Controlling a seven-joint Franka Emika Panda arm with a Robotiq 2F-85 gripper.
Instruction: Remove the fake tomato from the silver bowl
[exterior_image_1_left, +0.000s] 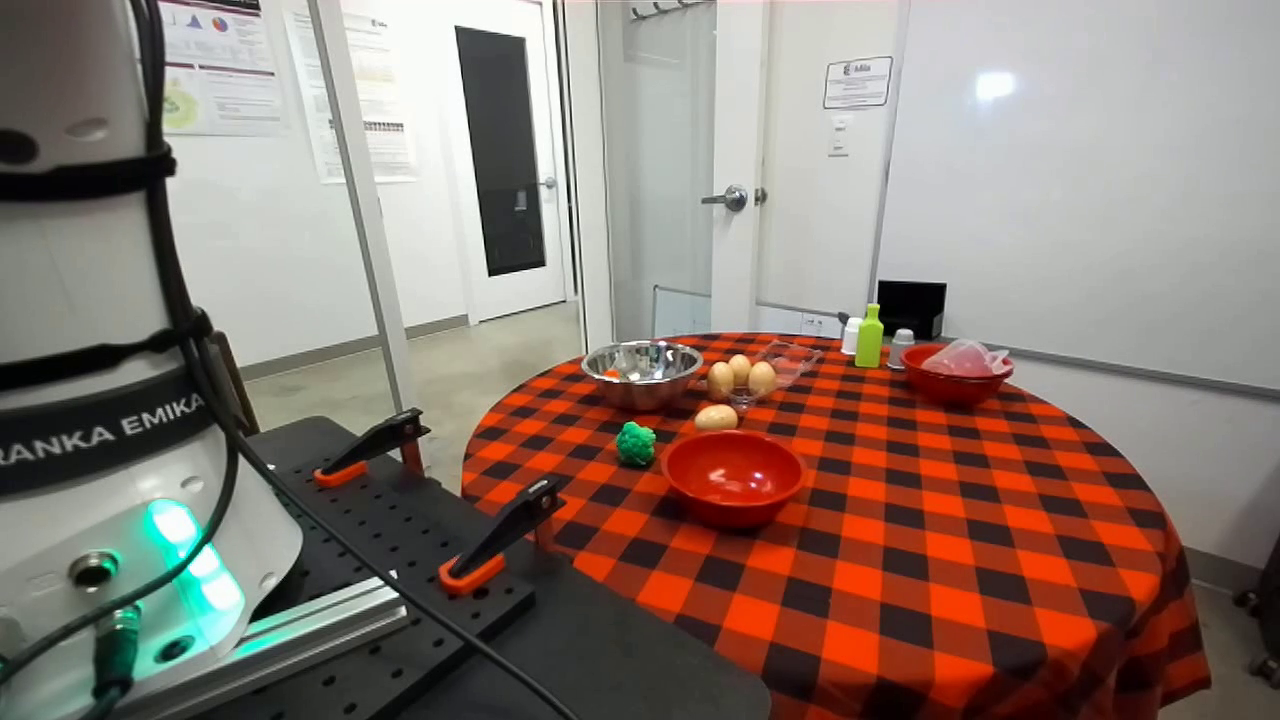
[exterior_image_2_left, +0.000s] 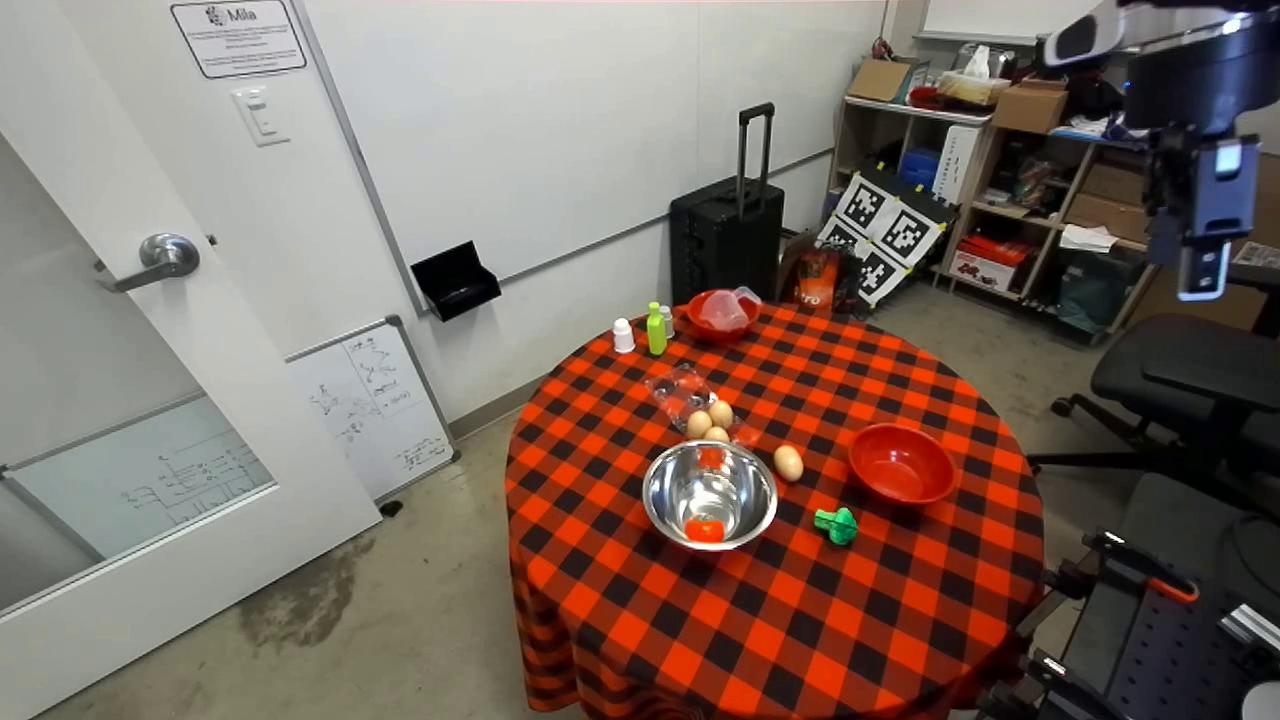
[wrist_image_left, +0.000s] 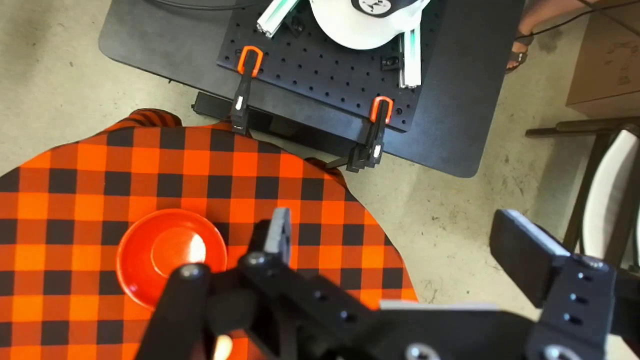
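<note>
Over there the fake tomato (exterior_image_2_left: 705, 530) shows small and vivid red-orange inside the shiny silver bowl (exterior_image_2_left: 668, 495), the gripper (wrist_image_left: 405, 240) well apart, jaws spread wide.

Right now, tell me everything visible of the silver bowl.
The silver bowl is round, open-topped and shiny, apparently metal, with smooth, reflective walls and a thin rim. It stands upright on the red-and-black checked tablecloth, near the three clustered eggs. The fake tomato lies inside it. The wrist view does not show the bowl.
</note>
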